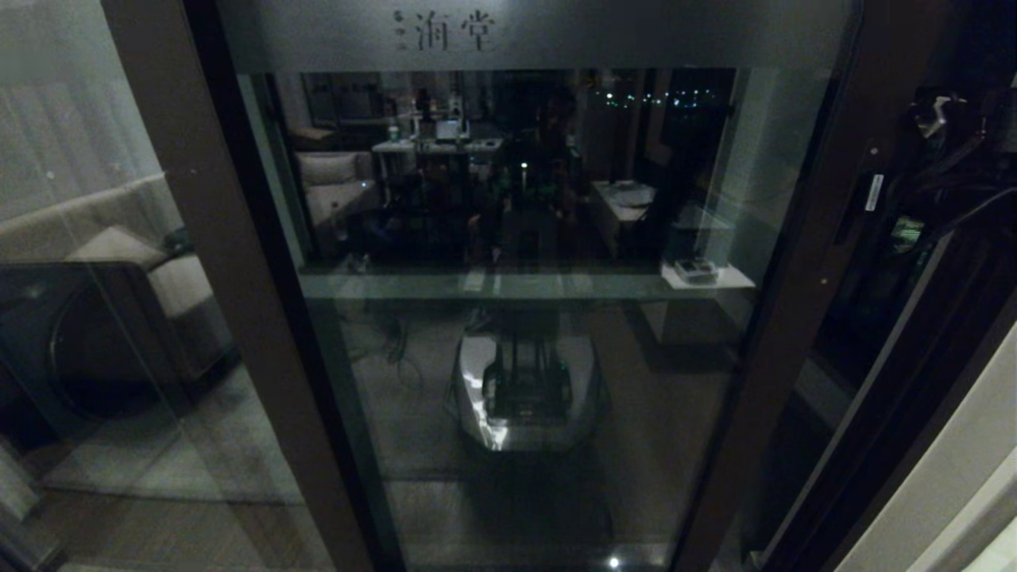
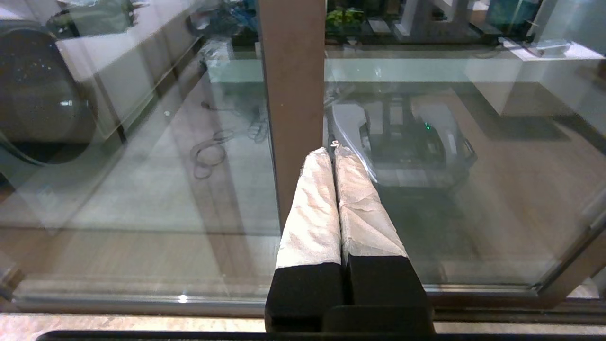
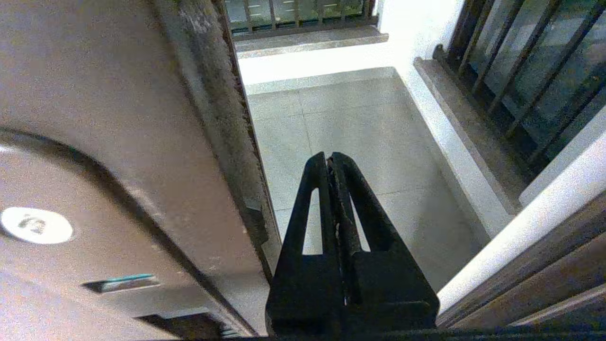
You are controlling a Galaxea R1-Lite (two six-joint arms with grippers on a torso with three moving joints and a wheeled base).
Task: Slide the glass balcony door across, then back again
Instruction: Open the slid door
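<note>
Right wrist view: right gripper (image 3: 331,161) closed, empty, beside the door (image 3: 142,118) edge — heavy, stiff glass, probably best pushed at its stile; left gripper (image 2: 334,154) closed too

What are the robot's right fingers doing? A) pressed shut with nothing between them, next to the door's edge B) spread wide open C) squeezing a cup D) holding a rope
A: in the right wrist view the right gripper has its black fingers closed together on nothing, beside the edge of the glass balcony door, with the tiled balcony floor showing beyond.
</note>
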